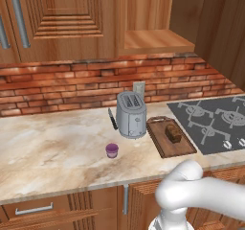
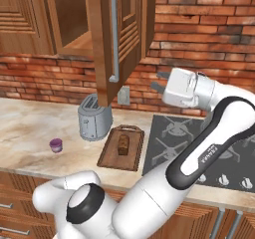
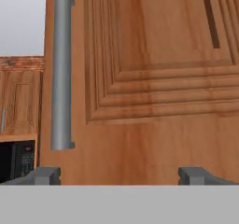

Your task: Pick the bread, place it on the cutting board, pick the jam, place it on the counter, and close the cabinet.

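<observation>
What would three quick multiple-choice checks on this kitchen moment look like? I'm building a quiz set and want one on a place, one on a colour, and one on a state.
1. Where is the bread?
A. On the cutting board
B. Inside the toaster
C. On the stovetop

2. What colour is the jam jar?
A. Green
B. Purple
C. Yellow

3. What state is the cabinet door in?
A. Fully shut
C. Removed
B. Swung open

Key:
1 A, the dark loaf chunk lies within the board's rim, right of the toaster.
2 B, the small jar on the counter is purple with a paler lid.
3 B, the right base view shows the door standing out from the cabinet, the shelf behind it exposed, with the end effector facing its panelled front.
</observation>
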Motion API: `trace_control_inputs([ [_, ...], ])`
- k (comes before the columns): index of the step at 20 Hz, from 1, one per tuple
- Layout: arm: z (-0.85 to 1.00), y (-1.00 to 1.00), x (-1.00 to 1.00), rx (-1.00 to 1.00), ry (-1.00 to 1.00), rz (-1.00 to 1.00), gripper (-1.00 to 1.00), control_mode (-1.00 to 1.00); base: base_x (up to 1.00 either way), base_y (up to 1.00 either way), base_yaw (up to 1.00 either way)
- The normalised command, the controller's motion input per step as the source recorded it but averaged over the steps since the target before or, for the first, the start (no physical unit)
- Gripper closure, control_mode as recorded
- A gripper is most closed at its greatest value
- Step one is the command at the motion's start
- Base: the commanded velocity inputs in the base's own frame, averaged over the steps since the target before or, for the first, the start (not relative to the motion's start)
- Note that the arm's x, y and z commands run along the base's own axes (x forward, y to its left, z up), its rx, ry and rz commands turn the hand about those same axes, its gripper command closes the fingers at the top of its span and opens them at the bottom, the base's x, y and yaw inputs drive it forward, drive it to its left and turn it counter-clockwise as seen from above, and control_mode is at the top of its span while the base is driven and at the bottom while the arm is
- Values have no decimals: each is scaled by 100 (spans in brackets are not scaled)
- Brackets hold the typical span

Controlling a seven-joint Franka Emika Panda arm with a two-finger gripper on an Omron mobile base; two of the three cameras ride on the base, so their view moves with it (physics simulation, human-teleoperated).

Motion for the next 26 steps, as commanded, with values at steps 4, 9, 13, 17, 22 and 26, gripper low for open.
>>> trace_control_inputs([
  [4,0,7,2,0,-2,11,-100,-100,0,0,0],
  [9,0,12,0,0,-1,9,-100,-100,0,0,0],
  [13,0,26,0,0,0,2,-100,-100,0,0,0],
  [17,0,30,1,0,0,0,-100,-100,0,0,0],
  [22,0,22,0,0,0,0,-100,-100,0,0,0],
  [26,0,21,0,0,0,0,-100,-100,0,0,0],
])
